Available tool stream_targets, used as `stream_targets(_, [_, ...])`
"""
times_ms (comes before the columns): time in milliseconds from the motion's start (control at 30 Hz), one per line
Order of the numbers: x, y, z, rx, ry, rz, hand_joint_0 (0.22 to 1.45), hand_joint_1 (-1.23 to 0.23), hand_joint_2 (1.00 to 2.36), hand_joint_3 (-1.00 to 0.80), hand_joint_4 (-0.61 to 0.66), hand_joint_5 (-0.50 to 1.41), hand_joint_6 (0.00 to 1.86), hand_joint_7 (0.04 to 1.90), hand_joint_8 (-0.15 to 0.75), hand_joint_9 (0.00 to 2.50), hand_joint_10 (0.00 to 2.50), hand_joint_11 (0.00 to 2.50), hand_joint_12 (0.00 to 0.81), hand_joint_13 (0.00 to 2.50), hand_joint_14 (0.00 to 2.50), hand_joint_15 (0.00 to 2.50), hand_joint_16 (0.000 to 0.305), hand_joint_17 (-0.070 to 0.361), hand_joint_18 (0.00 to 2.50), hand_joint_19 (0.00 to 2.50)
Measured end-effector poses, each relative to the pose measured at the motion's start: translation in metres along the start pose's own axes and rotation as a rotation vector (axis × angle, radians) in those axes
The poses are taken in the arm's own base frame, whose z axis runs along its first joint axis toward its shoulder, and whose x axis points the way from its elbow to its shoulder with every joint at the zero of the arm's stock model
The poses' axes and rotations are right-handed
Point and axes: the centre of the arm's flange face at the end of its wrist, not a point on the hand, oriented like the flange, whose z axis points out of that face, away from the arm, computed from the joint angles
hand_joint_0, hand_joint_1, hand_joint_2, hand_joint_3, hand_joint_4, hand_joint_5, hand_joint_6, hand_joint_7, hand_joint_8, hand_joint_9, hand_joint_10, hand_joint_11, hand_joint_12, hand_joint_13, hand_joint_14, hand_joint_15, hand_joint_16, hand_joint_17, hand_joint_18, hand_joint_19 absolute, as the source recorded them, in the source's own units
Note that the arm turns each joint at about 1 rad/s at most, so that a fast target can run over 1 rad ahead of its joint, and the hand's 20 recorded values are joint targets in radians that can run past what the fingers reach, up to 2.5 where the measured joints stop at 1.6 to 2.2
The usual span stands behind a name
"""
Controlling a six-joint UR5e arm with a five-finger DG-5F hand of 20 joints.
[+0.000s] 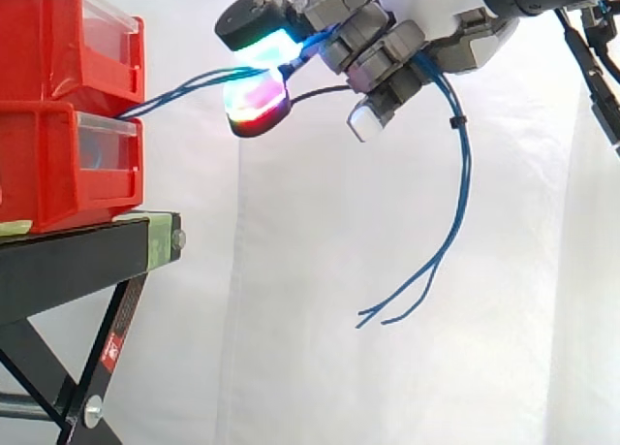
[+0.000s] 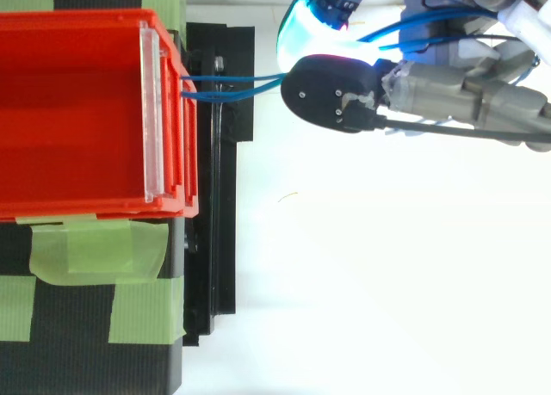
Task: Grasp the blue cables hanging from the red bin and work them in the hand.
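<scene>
Far left, two red bins sit stacked, the upper red bin (image 1: 53, 38) on the lower red bin (image 1: 48, 164), both on the black stand (image 1: 77, 261). Strips of green tape (image 2: 95, 249) show on the stand from above. The blue cables (image 1: 184, 88) leave the front of the bins, about where upper meets lower, and run up and to the right across open air. They go straight into the glowing fingertips (image 1: 257, 101), lit cyan, green and red, which pinch them between thumb and fingers. That's the robot hand (image 1: 387, 38) clamped on the strands, up high, well clear of the bins. Past the palm the cables spill out and droop in a long curve, loose ends dangling before the white curtain (image 1: 310, 348).
</scene>
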Motion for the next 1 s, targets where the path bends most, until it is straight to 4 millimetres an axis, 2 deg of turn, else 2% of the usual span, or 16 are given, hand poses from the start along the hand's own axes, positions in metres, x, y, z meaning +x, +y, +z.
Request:
stream_targets(33, [0.0000,0.0000,0.0000,0.000,0.000,0.000,1.04,-0.62,1.04,0.43,0.33,0.42,0.01,1.15,0.465,0.67,2.50,2.50,0.586,1.10,2.50,1.89,0.057,0.129,1.33,0.43])
stream_targets(67, [0.0000,0.0000,0.0001,0.000,0.000,0.000,0.99,-0.60,1.21,0.34,0.33,0.43,0.01,1.16,0.474,0.67,2.50,2.50,0.575,1.10,2.50,1.88,0.059,0.132,1.33,0.42])
stream_targets(100, [-0.0001,0.0000,0.0001,0.000,0.000,0.000,1.00,-0.62,1.09,0.33,0.33,0.43,0.01,1.16,0.468,0.67,2.50,2.50,0.580,1.11,2.50,1.90,0.060,0.134,1.37,0.45])
stream_targets(167, [-0.0002,-0.0001,0.0003,0.000,-0.001,0.000,0.87,-0.63,1.02,-0.24,0.34,0.40,0.01,1.13,0.467,0.66,2.50,2.50,0.586,1.08,2.50,1.92,0.057,0.129,1.35,0.52])
stream_targets(233, [-0.0005,-0.0004,0.0004,0.001,-0.001,-0.001,0.89,-0.61,1.02,-0.35,0.32,0.38,0.02,1.11,0.465,0.64,2.50,2.50,0.581,1.04,2.50,1.92,0.049,0.111,1.28,0.63])
stream_targets(300, [-0.0006,-0.0005,0.0005,0.001,-0.001,-0.001,1.01,-0.63,1.02,0.04,0.34,0.39,0.02,1.09,0.453,0.65,2.50,2.50,0.577,1.06,2.50,1.87,0.052,0.116,1.29,0.51])
stream_targets(333, [-0.0006,-0.0005,0.0005,0.001,-0.001,0.000,1.06,-0.63,1.00,0.36,0.35,0.42,0.02,1.09,0.450,0.66,2.50,2.50,0.576,1.08,2.50,1.84,0.055,0.124,1.28,0.39])
stream_targets(400, [-0.0007,-0.0005,0.0005,0.001,-0.001,0.000,1.05,-0.62,1.02,0.33,0.35,0.42,0.02,1.09,0.470,0.67,2.50,2.50,0.576,1.08,2.50,1.85,0.057,0.128,1.30,0.41])
stream_targets(467, [-0.0007,-0.0006,0.0005,0.002,-0.002,0.001,0.92,-0.62,1.02,-0.26,0.34,0.39,0.02,1.07,0.463,0.65,2.50,2.50,0.584,1.06,2.50,1.94,0.053,0.120,1.32,0.62])
stream_targets(500, [-0.0008,-0.0007,0.0005,0.002,-0.002,0.002,0.92,-0.62,1.02,-0.27,0.34,0.39,0.02,1.07,0.466,0.65,2.50,2.50,0.591,1.06,2.50,1.94,0.052,0.118,1.31,0.63])
stream_targets(567, [-0.0009,-0.0007,0.0005,0.003,-0.003,0.002,1.03,-0.62,1.02,0.10,0.34,0.39,0.02,1.05,0.426,0.64,2.50,2.50,0.584,1.06,2.50,1.88,0.053,0.120,1.26,0.51])
stream_targets(600, [-0.0010,-0.0007,0.0005,0.003,-0.003,0.002,1.04,-0.62,1.02,0.15,0.34,0.39,0.02,1.05,0.427,0.64,2.50,2.50,0.585,1.06,2.50,1.90,0.054,0.121,1.26,0.49])
stream_targets(633, [-0.0010,-0.0008,0.0005,0.003,-0.003,0.003,1.04,-0.63,1.01,0.12,0.34,0.40,0.02,1.04,0.455,0.65,2.50,2.50,0.580,1.05,2.50,1.88,0.054,0.121,1.26,0.49])
stream_targets(667, [-0.0010,-0.0007,0.0006,0.003,-0.004,0.003,0.96,-0.62,1.02,-0.20,0.34,0.38,0.02,1.04,0.466,0.65,2.50,2.50,0.574,1.04,2.50,1.93,0.050,0.111,1.30,0.67])
stream_targets(733, [-0.0010,-0.0007,0.0006,0.003,-0.005,0.004,0.93,-0.61,1.02,-0.35,0.34,0.37,0.01,1.04,0.464,0.65,2.50,2.50,0.576,1.05,2.50,1.92,0.050,0.112,1.30,0.66])
stream_targets(1000, [0.0015,0.0010,-0.0019,0.002,-0.003,0.012,0.85,-0.60,1.02,-0.60,0.33,0.35,0.02,1.06,0.469,0.67,2.50,2.50,0.583,1.06,2.50,1.91,0.051,0.114,1.30,0.61])
